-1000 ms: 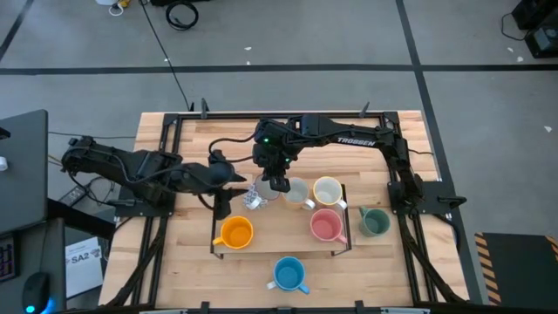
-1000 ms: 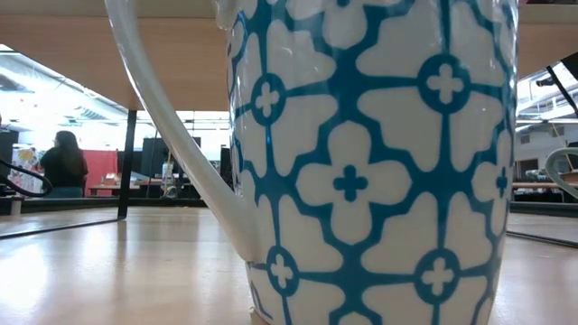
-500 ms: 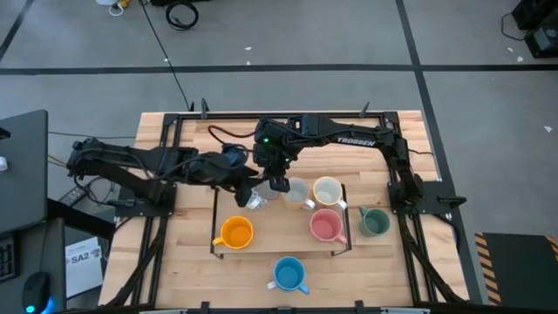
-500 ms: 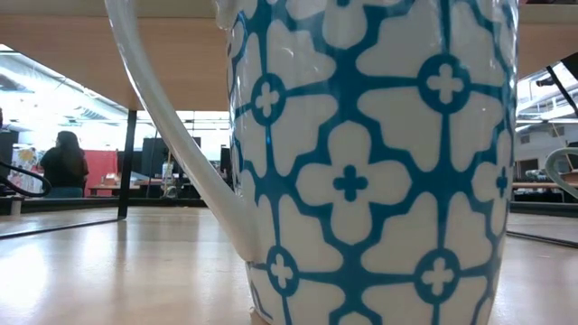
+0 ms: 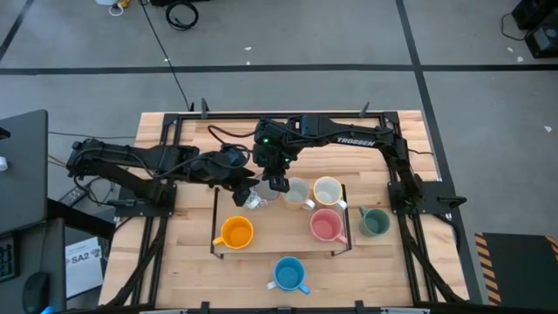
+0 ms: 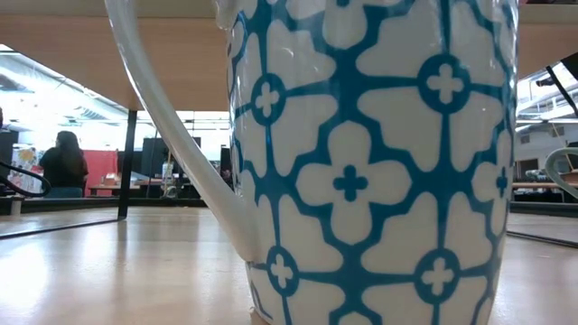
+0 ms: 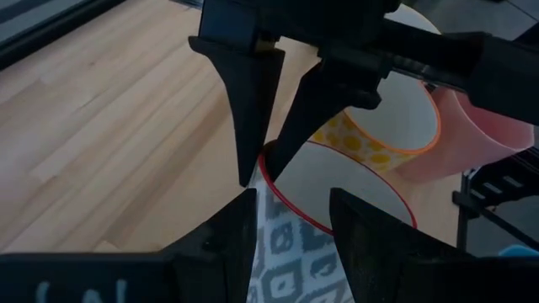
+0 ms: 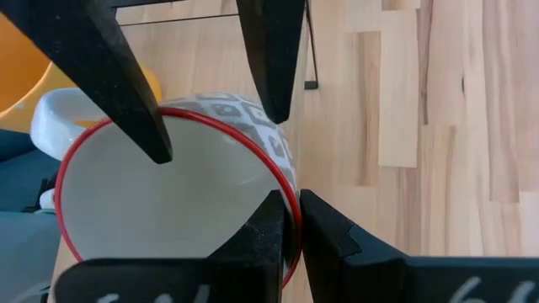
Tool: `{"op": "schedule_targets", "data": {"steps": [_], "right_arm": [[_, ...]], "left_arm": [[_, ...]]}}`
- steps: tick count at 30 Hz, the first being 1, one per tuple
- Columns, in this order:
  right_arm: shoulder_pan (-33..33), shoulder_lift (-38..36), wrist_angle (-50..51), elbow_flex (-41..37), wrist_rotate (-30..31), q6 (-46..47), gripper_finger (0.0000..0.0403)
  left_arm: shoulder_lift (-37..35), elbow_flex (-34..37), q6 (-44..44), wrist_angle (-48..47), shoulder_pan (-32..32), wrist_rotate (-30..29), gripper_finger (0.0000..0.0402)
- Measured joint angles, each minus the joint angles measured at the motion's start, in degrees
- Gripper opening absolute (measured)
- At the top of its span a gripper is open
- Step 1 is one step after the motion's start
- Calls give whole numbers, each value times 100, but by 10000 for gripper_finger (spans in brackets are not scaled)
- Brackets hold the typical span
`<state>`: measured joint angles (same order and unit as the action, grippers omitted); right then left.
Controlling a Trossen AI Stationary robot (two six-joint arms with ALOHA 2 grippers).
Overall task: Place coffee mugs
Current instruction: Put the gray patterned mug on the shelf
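Observation:
A white mug with a grey pattern and a red rim (image 8: 168,202) sits at the rack's far left part (image 5: 254,201), looking tilted. My right gripper (image 8: 293,202) is shut on its rim. My left gripper (image 7: 293,210) has come in from the table's left and is open. One left finger (image 8: 143,118) stands inside the mug and the other (image 8: 271,76) outside, with the wall (image 7: 286,252) between them. I cannot tell whether they touch it. Orange (image 5: 235,233), pink (image 5: 326,225), cream (image 5: 327,190) and white (image 5: 296,192) mugs stand on the rack. The dark green mug (image 5: 373,221) and blue mug (image 5: 289,275) stand beside it. My right gripper pinches the mug's red rim (image 8: 294,189), one finger inside (image 8: 265,240) and one outside (image 8: 328,244), coming from above and pointing down (image 7: 263,164). Whether the mug's base rests on the rack does not show.
The wooden rack on a black wire frame (image 5: 214,249) takes up the table's middle. The blue patterned mug (image 6: 361,162) fills the low view. Behind it is the room, with a person far off (image 6: 63,162). Bare table lies to the left and far side (image 5: 174,139).
My left gripper has moved toward the table's right, from beside the rack's left end up to the grey-patterned mug, and is still moving slowly. My right gripper and the mug have stayed where they were.

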<state>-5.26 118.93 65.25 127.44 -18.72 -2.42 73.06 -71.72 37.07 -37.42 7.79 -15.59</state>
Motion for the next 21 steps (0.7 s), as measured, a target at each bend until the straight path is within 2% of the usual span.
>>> {"op": "schedule_targets", "data": {"steps": [14, 21], "right_arm": [[0, 0, -7, 0, -7, -7, 35], [0, 0, -16, 0, -73, -5, 49]], "left_arm": [[-2, 0, -5, -49, 2, 79, 156], [-4, 0, -18, -82, 9, 103, 156]]}}
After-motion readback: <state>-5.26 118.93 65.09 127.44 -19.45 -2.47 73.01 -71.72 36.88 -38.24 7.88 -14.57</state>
